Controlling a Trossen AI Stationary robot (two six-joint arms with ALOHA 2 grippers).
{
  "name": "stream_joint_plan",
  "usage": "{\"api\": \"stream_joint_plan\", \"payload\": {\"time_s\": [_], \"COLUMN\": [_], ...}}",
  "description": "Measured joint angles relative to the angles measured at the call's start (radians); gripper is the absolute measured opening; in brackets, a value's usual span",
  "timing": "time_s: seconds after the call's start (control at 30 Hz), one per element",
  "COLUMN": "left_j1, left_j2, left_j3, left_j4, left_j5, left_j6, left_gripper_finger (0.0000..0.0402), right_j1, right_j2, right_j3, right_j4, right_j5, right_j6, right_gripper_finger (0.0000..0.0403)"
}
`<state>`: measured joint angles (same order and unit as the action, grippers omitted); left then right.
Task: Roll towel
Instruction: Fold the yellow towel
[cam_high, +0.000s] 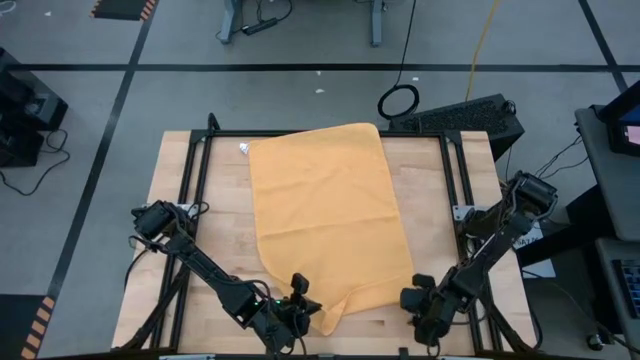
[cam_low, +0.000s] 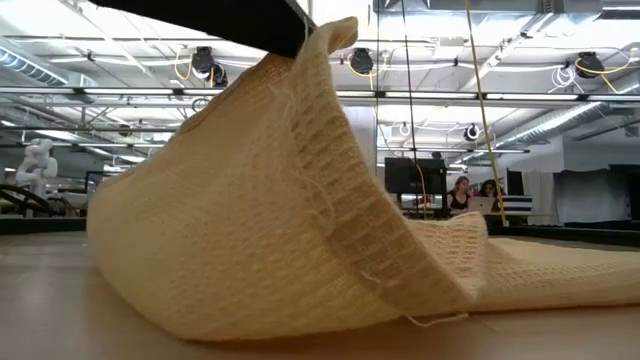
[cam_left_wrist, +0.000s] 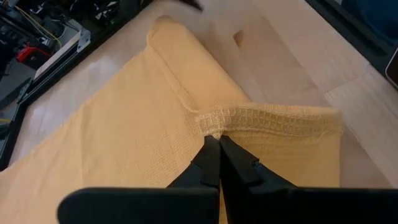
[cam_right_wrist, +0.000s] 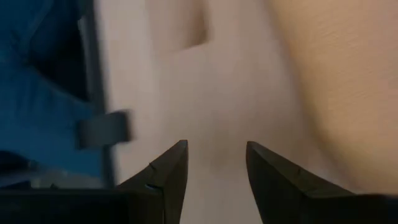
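The mustard-yellow towel (cam_high: 325, 215) lies spread on the wooden table, with a small white tag (cam_high: 243, 149) at its far left corner. My left gripper (cam_high: 300, 303) is at the towel's near left corner and shut on its edge. That corner stands raised off the table (cam_low: 300, 150), while the rest lies flat. My right gripper (cam_right_wrist: 216, 155) is open above bare wood just off the towel's near right corner (cam_high: 400, 285). Nothing is between its fingers. My left gripper pinches the towel's hemmed near edge (cam_left_wrist: 214, 123) between its two shut fingers, close to the near left corner. The fingers slant down from the table's left side. The pinched edge is lifted (cam_low: 315, 45), and the cloth below it hangs slack to the table (cam_low: 250, 320).
Black frame rails (cam_high: 195, 170) run along the table's left and right sides. A black box and a cable loop (cam_high: 398, 100) sit beyond the far right corner. People (cam_low: 470, 195) sit far back in the room. Bare wood (cam_high: 215, 240) shows on both sides of the towel.
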<state>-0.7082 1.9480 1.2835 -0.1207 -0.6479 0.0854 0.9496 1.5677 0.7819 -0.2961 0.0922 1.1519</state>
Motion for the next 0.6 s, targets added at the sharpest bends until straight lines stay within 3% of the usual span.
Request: {"api": "stream_joint_plan", "payload": {"time_s": [0.13, 0.37, 0.47, 0.6], "left_j1": [0.0, 0.0, 0.0, 0.0], "left_j2": [0.0, 0.0, 0.0, 0.0], "left_j3": [0.0, 0.0, 0.0, 0.0], "left_j4": [-0.002, -0.001, -0.001, -0.001], "left_j5": [0.0, 0.0, 0.0, 0.0], "left_j6": [0.001, 0.001, 0.001, 0.001], "left_gripper_finger": [0.0, 0.0, 0.0, 0.0], "right_j1": [0.021, -0.032, -0.067, -0.091], "right_j2": [0.0, -0.001, -0.001, -0.001], "right_j3": [0.062, 0.131, 0.09, 0.02], "right_j4": [-0.15, -0.617, -0.632, -0.504], "right_j5": [0.071, 0.351, 0.328, 0.247], "right_j6": [0.044, 0.205, 0.17, 0.108], "right_gripper_finger": [0.0153, 0.0153, 0.0148, 0.0129]}}
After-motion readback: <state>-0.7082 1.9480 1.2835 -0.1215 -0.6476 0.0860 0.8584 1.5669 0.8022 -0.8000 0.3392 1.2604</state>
